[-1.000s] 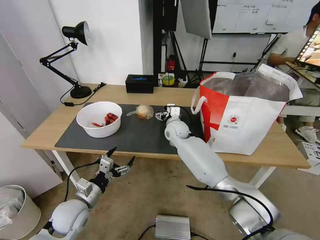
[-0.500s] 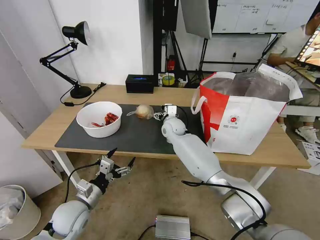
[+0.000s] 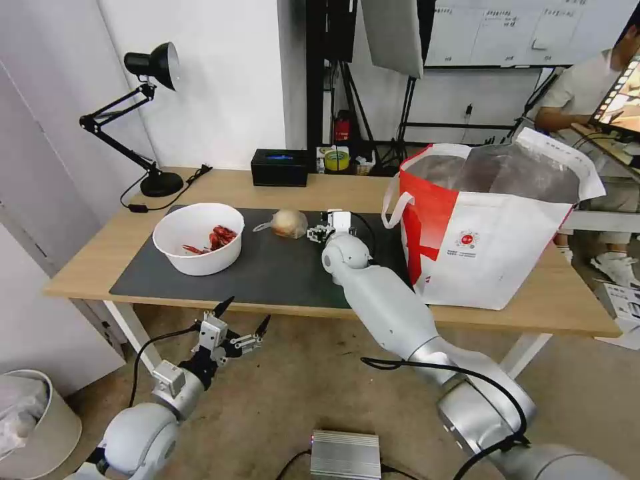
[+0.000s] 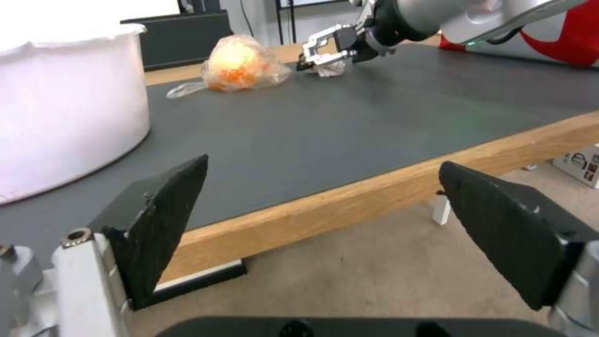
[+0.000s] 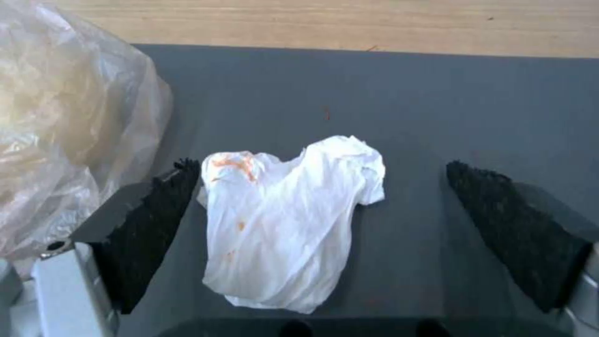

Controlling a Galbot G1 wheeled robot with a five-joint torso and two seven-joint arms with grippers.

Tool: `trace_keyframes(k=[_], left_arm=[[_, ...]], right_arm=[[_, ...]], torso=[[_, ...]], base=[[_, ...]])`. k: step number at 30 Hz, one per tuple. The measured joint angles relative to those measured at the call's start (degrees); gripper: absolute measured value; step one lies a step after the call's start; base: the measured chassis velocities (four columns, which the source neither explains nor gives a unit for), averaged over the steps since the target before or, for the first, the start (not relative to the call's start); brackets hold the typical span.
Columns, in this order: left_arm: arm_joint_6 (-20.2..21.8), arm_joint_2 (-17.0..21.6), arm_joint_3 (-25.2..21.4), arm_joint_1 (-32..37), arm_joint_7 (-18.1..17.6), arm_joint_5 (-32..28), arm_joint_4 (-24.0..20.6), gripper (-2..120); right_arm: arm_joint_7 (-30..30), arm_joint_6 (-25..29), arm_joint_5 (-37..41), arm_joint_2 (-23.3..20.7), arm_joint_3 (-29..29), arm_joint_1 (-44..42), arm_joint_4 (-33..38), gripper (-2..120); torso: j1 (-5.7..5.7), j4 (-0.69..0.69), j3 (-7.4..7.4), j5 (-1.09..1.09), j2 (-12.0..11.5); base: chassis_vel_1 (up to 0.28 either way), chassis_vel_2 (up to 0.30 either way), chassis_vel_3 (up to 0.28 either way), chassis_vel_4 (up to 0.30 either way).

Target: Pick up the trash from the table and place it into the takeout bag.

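Observation:
A small crumpled white tissue (image 5: 290,220) with orange stains lies on the dark mat between the spread fingers of my right gripper (image 5: 325,206), which is open and low around it. In the head view my right gripper (image 3: 320,232) sits just right of the clear bag with the tan lump (image 3: 288,223). The white bowl with red shells (image 3: 198,238) stands at the mat's left end. The takeout bag (image 3: 487,227) stands open on the table's right side. My left gripper (image 3: 237,328) is held open in front of the table's front edge.
A black desk lamp (image 3: 143,120) and a black box (image 3: 279,167) stand along the far side of the wooden table (image 3: 333,190). A grey bin (image 3: 30,420) sits on the floor at the left. A metal box (image 3: 345,455) lies on the floor.
My right arm has shifted a little to the left, bringing its gripper closer to the clear bag. The left arm has stayed put.

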Motion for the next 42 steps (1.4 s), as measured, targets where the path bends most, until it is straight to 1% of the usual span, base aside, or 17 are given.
trace_keyframes(k=[13,28,42], left_arm=[[-0.12,-0.13,0.17,-0.04,0.01,0.19,-0.33,100],[-0.14,-0.17,0.94,-0.37,-0.05,0.64,-0.26,100],[-0.13,-0.43,1.26,-0.21,-0.12,0.92,-0.41,100]], right_arm=[[-0.43,-0.57,0.33,0.16,0.05,0.09,0.23,100],[-1.27,-1.45,0.4,0.36,0.45,1.07,-2.23,100],[-1.53,-2.58,0.11,0.3,0.16,0.6,-1.96,100]], torso=[[0.0,0.0,0.0,0.0,0.0],[-0.01,0.01,-0.01,0.0,0.01],[-0.01,-0.02,-0.01,0.0,0.01]], base=[[0.0,0.0,0.0,0.0],[0.0,0.0,0.0,0.0],[0.0,0.0,0.0,0.0]])
